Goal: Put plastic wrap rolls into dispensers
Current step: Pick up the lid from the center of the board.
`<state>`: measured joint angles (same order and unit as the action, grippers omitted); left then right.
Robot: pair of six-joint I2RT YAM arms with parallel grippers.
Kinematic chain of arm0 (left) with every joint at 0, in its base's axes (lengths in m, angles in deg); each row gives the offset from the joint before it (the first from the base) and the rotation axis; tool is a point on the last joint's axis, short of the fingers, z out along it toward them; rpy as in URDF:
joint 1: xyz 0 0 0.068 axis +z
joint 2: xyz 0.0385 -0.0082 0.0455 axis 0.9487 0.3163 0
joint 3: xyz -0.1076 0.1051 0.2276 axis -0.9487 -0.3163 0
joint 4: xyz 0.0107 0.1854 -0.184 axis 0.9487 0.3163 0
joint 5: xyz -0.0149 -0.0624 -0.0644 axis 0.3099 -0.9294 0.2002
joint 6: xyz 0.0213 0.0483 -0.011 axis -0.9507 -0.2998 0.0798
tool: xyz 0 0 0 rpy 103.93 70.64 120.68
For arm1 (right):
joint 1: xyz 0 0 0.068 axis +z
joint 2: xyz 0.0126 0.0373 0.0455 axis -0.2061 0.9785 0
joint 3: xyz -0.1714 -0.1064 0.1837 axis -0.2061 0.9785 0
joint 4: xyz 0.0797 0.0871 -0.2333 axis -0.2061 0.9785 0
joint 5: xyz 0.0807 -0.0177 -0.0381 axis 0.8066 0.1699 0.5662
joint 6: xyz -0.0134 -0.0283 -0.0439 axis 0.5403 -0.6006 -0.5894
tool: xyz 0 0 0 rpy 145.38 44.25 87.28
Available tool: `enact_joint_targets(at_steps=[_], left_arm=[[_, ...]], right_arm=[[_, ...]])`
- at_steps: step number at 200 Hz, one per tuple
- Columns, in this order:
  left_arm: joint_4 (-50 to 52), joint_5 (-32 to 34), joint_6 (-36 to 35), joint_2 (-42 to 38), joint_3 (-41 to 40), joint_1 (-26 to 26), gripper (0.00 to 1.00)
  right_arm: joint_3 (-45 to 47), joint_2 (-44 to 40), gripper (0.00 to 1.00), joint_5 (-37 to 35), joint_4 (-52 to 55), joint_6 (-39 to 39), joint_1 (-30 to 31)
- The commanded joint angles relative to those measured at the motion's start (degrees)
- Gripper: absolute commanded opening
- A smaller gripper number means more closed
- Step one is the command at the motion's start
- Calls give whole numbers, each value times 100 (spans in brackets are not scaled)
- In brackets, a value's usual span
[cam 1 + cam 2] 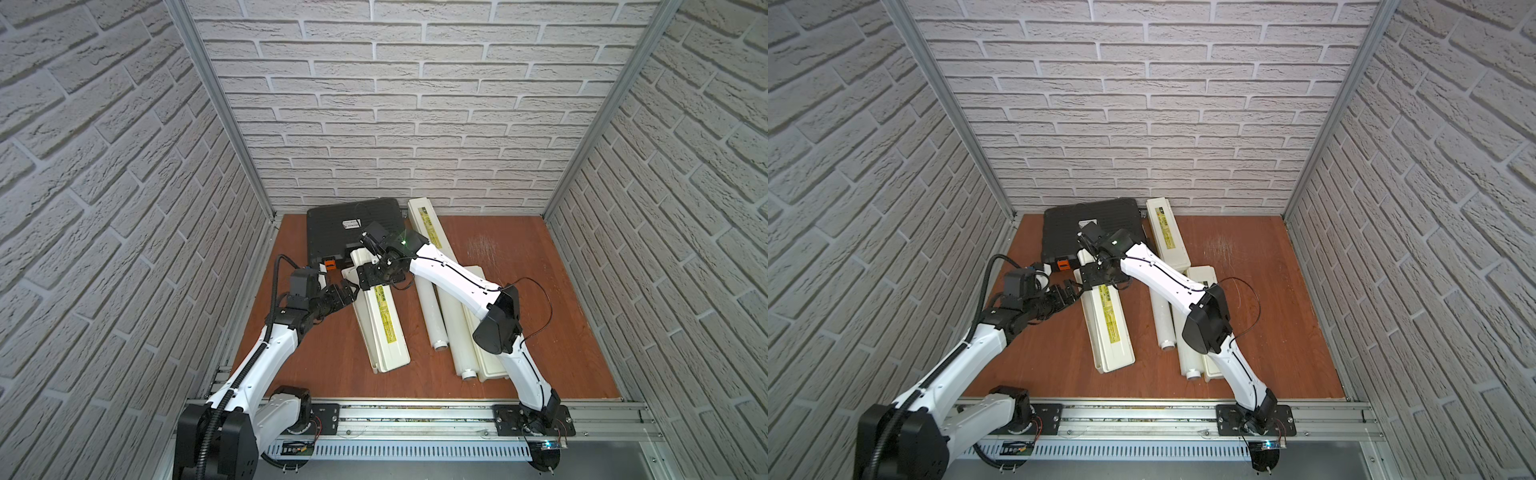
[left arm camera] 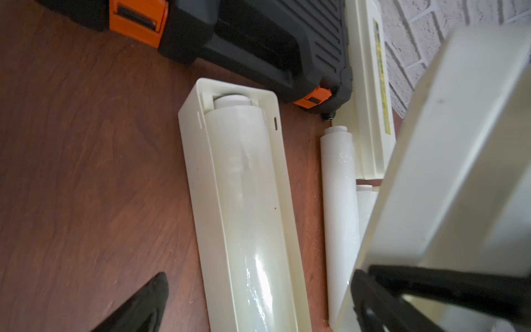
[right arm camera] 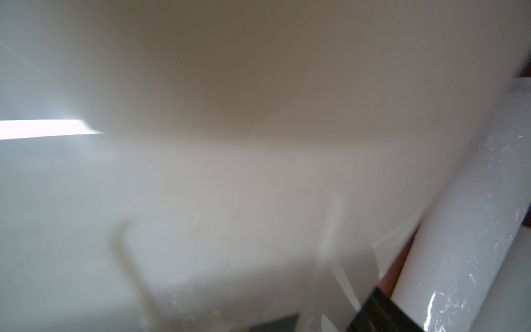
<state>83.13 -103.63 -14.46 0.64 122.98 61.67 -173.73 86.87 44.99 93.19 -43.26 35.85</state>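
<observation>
Plastic wrap rolls [image 1: 432, 316] are lying loose, two side by side, in the middle of the desk [image 1: 519, 299]. A third roll [image 2: 244, 201] is sitting inside the open dispenser [image 2: 198, 178], on their left-edge side. The right hand [image 1: 376, 276] is sitting at the far end of the raised lid [image 2: 448, 149]; I cannot tell whether it is clamping. The left hand [image 1: 349, 291] is hovering beside the box, fingers spread wide. The likely risk is a skewed push that leaves the lid jamming on the roll, or sends the dispenser sliding into the black case [image 1: 332, 232].
</observation>
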Motion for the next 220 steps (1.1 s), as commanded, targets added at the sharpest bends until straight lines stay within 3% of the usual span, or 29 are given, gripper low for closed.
enact_joint_targets(at_steps=[1,42,85,125,220], left_arm=[[-9,317,119,279,-213,35,98],[-217,396,173,984,374,426,98],[-390,-320,691,1916,983,1164,98],[-179,-299,775,2836,1772,1199,98],[-219,-210,1025,4479,2764,1177,91]], right_arm=[[-194,-108,65,-59,-189,166,28],[-169,-201,65,-108,-115,125,-2],[95,-279,65,-12,-266,185,-2],[201,-315,65,2,-369,203,0],[193,-336,65,120,-405,143,-11]])
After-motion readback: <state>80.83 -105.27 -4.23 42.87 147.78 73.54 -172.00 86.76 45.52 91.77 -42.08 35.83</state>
